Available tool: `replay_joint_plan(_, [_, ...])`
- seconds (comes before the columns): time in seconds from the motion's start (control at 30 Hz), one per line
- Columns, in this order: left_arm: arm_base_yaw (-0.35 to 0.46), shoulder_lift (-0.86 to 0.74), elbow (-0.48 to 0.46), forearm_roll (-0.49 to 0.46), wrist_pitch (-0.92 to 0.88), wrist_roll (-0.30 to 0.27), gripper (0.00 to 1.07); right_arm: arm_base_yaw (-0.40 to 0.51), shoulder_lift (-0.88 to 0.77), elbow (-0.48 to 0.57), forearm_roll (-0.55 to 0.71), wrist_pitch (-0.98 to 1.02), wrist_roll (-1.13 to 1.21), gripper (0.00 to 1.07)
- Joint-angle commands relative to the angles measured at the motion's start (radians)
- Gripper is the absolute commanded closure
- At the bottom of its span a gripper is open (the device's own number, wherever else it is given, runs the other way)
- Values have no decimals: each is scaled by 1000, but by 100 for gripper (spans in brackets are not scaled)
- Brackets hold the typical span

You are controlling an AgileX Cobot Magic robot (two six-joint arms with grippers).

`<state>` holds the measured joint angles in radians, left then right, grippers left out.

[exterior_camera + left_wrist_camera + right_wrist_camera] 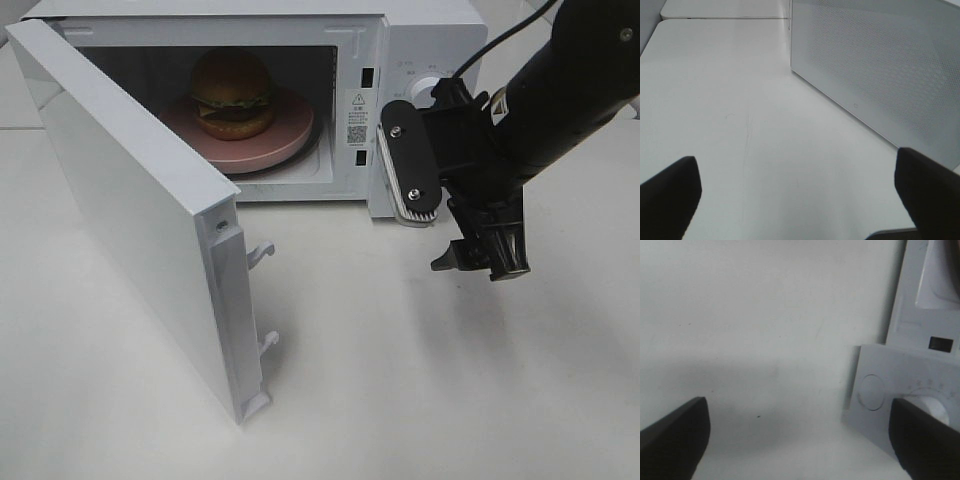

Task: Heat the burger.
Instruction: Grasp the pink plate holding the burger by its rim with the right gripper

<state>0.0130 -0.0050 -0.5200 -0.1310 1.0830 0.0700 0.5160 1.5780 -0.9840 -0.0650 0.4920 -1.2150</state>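
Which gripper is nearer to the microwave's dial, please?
Right. The right gripper hangs just in front of the dial; the left gripper is beside the open door.

Left hand (800, 200) with dark fingers (670, 192) spread wide over a bare white surface (730, 110); a white perforated panel (880, 65) stands ahead beside one finger.

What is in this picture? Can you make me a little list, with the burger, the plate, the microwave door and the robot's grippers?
burger: inside the microwave, sitting on the plate
plate: pink and round, inside the microwave under the burger
microwave door: wide open, swung out to the front
right gripper: open, holding nothing, over the table in front of the microwave's control panel
left gripper: open, holding nothing, over the table next to the door
still to do: shut the door and start the heating
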Motion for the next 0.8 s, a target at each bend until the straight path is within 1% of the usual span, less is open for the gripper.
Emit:
replay_joint_plan(0.03, [3,-16,0,-5,-11,-4,7,27,6,-29,-69,-32,40,14])
replay_joint_plan(0.07, [3,-16,0,-5,-11,-4,7,36,18,-52,-105,-41,58,14])
replay_joint_plan(0.1, [3,-16,0,-5,-11,-4,7,36,18,-52,-105,-41,58,14])
replay_joint_plan(0.13, [3,-16,0,-5,-11,-4,7,37,37,-77,-115,-47,65,15])
replay_joint_plan(0.3, [3,-16,0,-5,-11,-4,7,47,76,-125,-123,-52,64,15])
replay_joint_plan(0.4, [3,-16,0,-5,-11,-4,7,71,126,-175,-142,-56,64,17])
replay_joint_plan(0.8, [3,-16,0,-5,-11,-4,7,117,238,-297,-167,-108,64,18])
